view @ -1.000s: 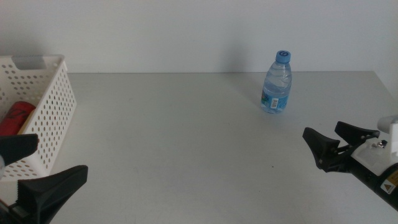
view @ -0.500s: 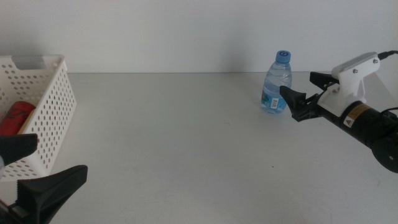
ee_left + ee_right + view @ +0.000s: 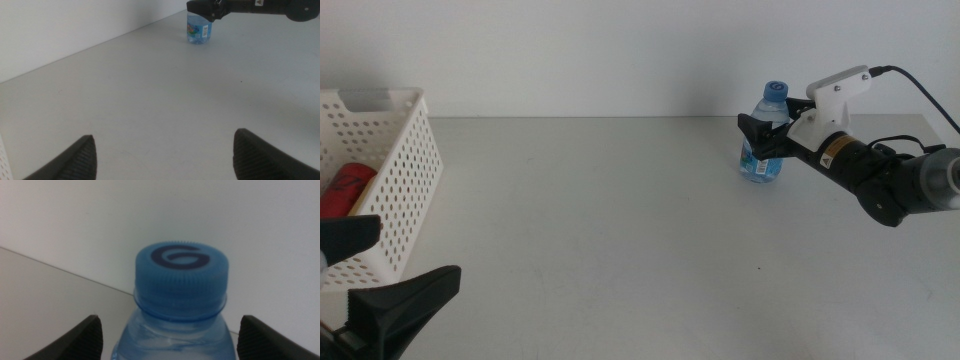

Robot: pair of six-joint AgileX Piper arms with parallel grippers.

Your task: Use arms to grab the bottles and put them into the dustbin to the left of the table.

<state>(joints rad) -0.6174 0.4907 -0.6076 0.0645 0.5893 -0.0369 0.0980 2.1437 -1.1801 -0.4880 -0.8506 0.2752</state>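
The water bottle, clear with a blue cap, stands upright at the far right of the table, well apart from the dustbin at the left edge. A second ago the right gripper was low near the picture's right edge; half a second ago it was just beside the bottle; now its jaws are seen on either side of the bottle's upper body. In the right wrist view the cap sits mid-frame, with the two jaw tips spread wide to each side and not yet closed on the plastic. This is judged to be the end of the approach, with the squeeze the step to come before any carry toward the dustbin.

The left gripper is held raised near the bottom left corner, jaws parted, nothing between them.

One bottle is counted on the table. Inside the dustbin one red object can be made out, probably the soda can; a yellowish edge shows beside it but cannot be identified. One dustbin and two grippers are seen.
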